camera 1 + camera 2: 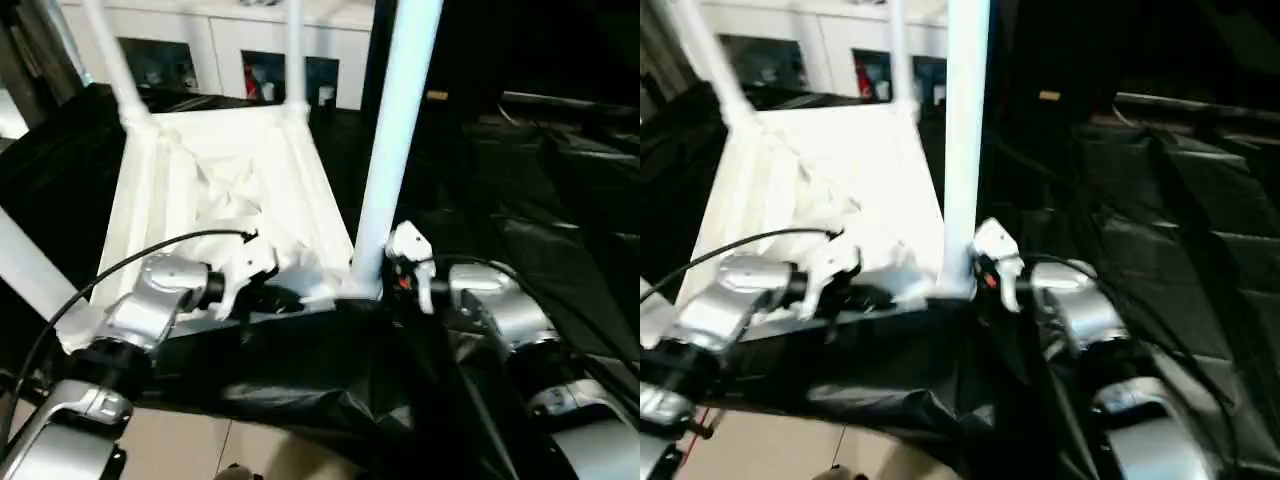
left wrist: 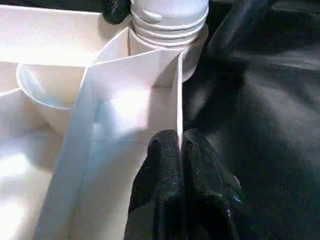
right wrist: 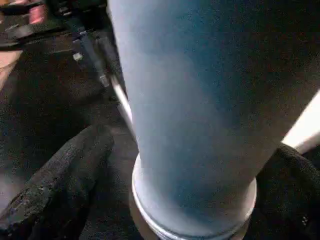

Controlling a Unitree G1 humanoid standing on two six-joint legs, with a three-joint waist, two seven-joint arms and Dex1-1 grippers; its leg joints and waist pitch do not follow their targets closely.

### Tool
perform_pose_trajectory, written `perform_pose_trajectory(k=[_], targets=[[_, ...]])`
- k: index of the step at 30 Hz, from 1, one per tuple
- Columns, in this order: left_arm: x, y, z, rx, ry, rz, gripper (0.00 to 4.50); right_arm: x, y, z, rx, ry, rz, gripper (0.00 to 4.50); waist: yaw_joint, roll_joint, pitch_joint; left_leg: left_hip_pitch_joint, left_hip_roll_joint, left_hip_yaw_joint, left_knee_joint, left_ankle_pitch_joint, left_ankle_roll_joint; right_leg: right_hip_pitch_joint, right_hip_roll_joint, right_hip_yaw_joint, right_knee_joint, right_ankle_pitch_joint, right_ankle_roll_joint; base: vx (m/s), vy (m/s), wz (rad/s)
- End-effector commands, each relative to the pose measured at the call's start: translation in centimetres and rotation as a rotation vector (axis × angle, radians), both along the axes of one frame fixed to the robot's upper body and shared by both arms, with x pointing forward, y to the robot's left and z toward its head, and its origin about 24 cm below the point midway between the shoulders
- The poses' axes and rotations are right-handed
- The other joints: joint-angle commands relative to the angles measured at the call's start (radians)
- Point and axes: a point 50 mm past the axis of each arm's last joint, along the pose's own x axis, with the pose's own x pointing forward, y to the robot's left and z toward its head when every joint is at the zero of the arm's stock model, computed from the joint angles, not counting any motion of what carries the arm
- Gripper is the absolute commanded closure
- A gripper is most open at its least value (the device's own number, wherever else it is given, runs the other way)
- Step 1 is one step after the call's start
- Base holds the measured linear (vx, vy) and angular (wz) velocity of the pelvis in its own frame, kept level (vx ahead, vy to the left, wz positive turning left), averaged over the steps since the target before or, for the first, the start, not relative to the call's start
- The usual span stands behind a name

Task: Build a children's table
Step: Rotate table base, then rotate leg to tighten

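Observation:
The white table top (image 1: 220, 170) lies upside down on black cloth, ribbed underside up. Legs stand upright in its corner sockets: far left (image 1: 115, 60), far right (image 1: 295, 50), near left (image 1: 30, 270) and near right (image 1: 400, 130). My left gripper (image 2: 181, 142) is shut on the thin side wall (image 2: 177, 90) of the top, just short of the near right socket, where the leg's threaded end (image 2: 170, 20) sits. My right gripper (image 3: 192, 150) is open around the base of the near right leg, with its black fingers (image 3: 75, 165) standing apart from the tube on either side.
A white cabinet with glass doors (image 1: 250, 40) stands behind the table. Creased black cloth (image 1: 520, 200) covers the surface to the right and front. Pale floor (image 1: 200, 440) shows below the near edge. A black cable (image 1: 120, 265) arcs over my left forearm.

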Motion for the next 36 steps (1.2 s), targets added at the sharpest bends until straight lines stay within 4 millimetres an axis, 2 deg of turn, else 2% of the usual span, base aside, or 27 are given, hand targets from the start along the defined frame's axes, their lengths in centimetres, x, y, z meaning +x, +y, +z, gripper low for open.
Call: perform_pose_trajectory(k=[1,3,6,9,11,15,16,20,21,23,24,25,27,29,31,32,33,34,36], targets=[[-0.5,-0.7,0.3,-0.031,0.007,-0.076,4.5,-0.2,0.4,0.2,-0.005,-0.009,0.033,0.33,0.003,0.0,-0.068,0.013,0.032,-0.009,-0.062,-0.171,0.049,0.059,-0.078,0.049,-0.058,-0.183,-0.224,0.0,0.0,0.0],[-0.5,-0.6,0.3,-0.028,0.018,-0.087,4.5,-0.1,0.7,0.3,0.014,-0.006,0.033,0.4,0.003,0.001,-0.067,0.013,0.032,-0.011,-0.064,-0.184,0.036,0.058,-0.078,0.049,-0.06,-0.214,-0.214,0.0,0.0,0.0],[-0.5,-0.5,0.3,-0.028,0.02,-0.086,4.5,-0.1,0.8,0.4,0.026,-0.001,0.039,0.78,0.003,-0.001,-0.068,0.012,0.031,-0.011,-0.063,-0.184,0.028,0.059,-0.078,0.05,-0.059,-0.22,-0.207,0.0,0.0,0.0],[-0.7,-0.4,0.2,-0.029,0.034,-0.086,4.5,-0.4,1.0,0.3,0.04,0.017,0.058,0.89,0.004,-0.003,-0.069,0.011,0.031,-0.011,-0.061,-0.174,0.032,0.06,-0.078,0.05,-0.057,-0.207,-0.207,0.0,0.0,0.0],[-0.7,-0.4,0.1,-0.028,0.038,-0.088,4.5,-0.5,1.0,0.2,0.041,0.025,0.066,1.22,0.004,-0.003,-0.069,0.01,0.03,-0.011,-0.061,-0.168,0.034,0.06,-0.078,0.05,-0.056,-0.201,-0.208,0.0,0.0,0.0],[-0.7,-0.5,0.0,-0.041,0.047,-0.079,4.5,-0.7,1.2,-0.1,0.069,0.056,0.063,1.41,0.005,-0.004,-0.069,0.01,0.03,-0.011,-0.06,-0.164,0.036,0.059,-0.078,0.05,-0.056,-0.205,-0.207,0.0,0.0,0.0],[-0.6,-0.6,0.0,-0.045,0.042,-0.068,4.5,-0.7,1.3,-0.2,0.079,0.059,0.046,1.54,0.005,-0.001,-0.069,0.01,0.031,-0.012,-0.061,-0.167,0.035,0.059,-0.078,0.049,-0.056,-0.211,-0.206,0.0,0.0,0.0],[0.4,-1.3,0.0,-0.059,0.0,0.039,4.5,-0.3,1.8,-0.7,0.108,0.058,-0.075,1.76,0.004,-0.002,-0.065,0.012,0.029,-0.012,-0.063,-0.192,0.022,0.057,-0.078,0.05,-0.063,-0.252,-0.196,0.0,0.0,0.0],[0.5,-1.4,0.0,-0.063,-0.002,0.049,4.5,-0.2,1.9,-0.8,0.108,0.057,-0.093,1.76,0.002,-0.003,-0.063,0.012,0.028,-0.013,-0.064,-0.202,0.018,0.056,-0.078,0.05,-0.066,-0.273,-0.191,0.0,0.0,0.0],[1.6,-2.7,0.2,-0.097,-0.03,0.165,4.5,0.8,2.9,-1.7,0.111,0.06,-0.311,1.77,-0.004,-0.004,-0.059,0.018,0.022,-0.015,-0.065,-0.237,-0.003,0.051,-0.081,0.051,-0.08,-0.387,-0.16,0.0,0.0,0.0],[1.9,-3.1,0.3,-0.105,-0.039,0.19,4.5,1.0,3.2,-2.0,0.113,0.067,-0.369,1.78,-0.009,-0.007,-0.058,0.017,0.02,-0.018,-0.067,-0.243,-0.015,0.053,-0.082,0.05,-0.083,-0.437,-0.14,0.0,0.0,0.0],[2.1,-3.6,0.3,-0.103,-0.045,0.208,4.5,1.1,3.6,-2.2,0.117,0.073,-0.417,1.78,-0.011,-0.007,-0.057,0.016,0.019,-0.021,-0.068,-0.249,-0.018,0.055,-0.084,0.047,-0.086,-0.464,-0.129,0.0,0.0,0.0],[2.6,-4.4,0.4,-0.097,-0.062,0.26,4.5,1.3,4.4,-2.5,0.109,0.073,-0.486,1.78,-0.018,-0.006,-0.056,0.023,0.015,-0.021,-0.065,-0.268,-0.015,0.047,-0.083,0.045,-0.101,-0.549,-0.088,0.0,0.0,0.0],[3.6,-5.9,0.5,-0.091,-0.087,0.362,4.5,1.6,5.7,-3.1,0.088,0.076,-0.612,1.78,-0.02,-0.006,-0.057,0.026,0.013,-0.021,-0.062,-0.269,-0.008,0.042,-0.082,0.044,-0.105,-0.558,-0.084,0.0,0.0,0.0],[3.8,-6.6,0.6,-0.1,-0.097,0.392,4.5,1.7,6.4,-3.0,0.094,0.073,-0.645,1.78,-0.025,-0.004,-0.058,0.024,0.012,-0.022,-0.065,-0.269,-0.009,0.044,-0.079,0.041,-0.104,-0.552,-0.081,0.0,0.0,0.0],[4.0,-7.1,0.7,-0.106,-0.103,0.41,4.5,1.8,6.9,-3.0,0.099,0.071,-0.66,1.78,-0.027,-0.004,-0.057,0.026,0.014,-0.022,-0.065,-0.283,-0.008,0.04,-0.077,0.04,-0.107,-0.547,-0.083,0.0,0.0,0.0],[4.0,-8.4,0.8,-0.119,-0.113,0.41,4.5,1.7,7.9,-2.7,0.121,0.067,-0.638,1.78,-0.026,-0.004,-0.057,0.026,0.014,-0.023,-0.066,-0.292,-0.003,0.04,-0.077,0.04,-0.106,-0.539,-0.084,0.0,0.0,0.0],[3.9,-8.9,0.9,-0.123,-0.119,0.39,4.5,1.7,8.0,-2.5,0.134,0.059,-0.62,1.44,-0.025,-0.005,-0.058,0.025,0.014,-0.022,-0.066,-0.291,0.003,0.041,-0.078,0.041,-0.106,-0.522,-0.088,0.0,0.0,0.0],[3.7,-9.3,0.9,-0.128,-0.125,0.36,4.5,1.7,8.1,-2.2,0.17,0.081,-0.596,1.08,-0.024,-0.004,-0.06,0.021,0.016,-0.023,-0.068,-0.281,0.013,0.046,-0.077,0.043,-0.1,-0.481,-0.098,0.0,0.0,0.0]])
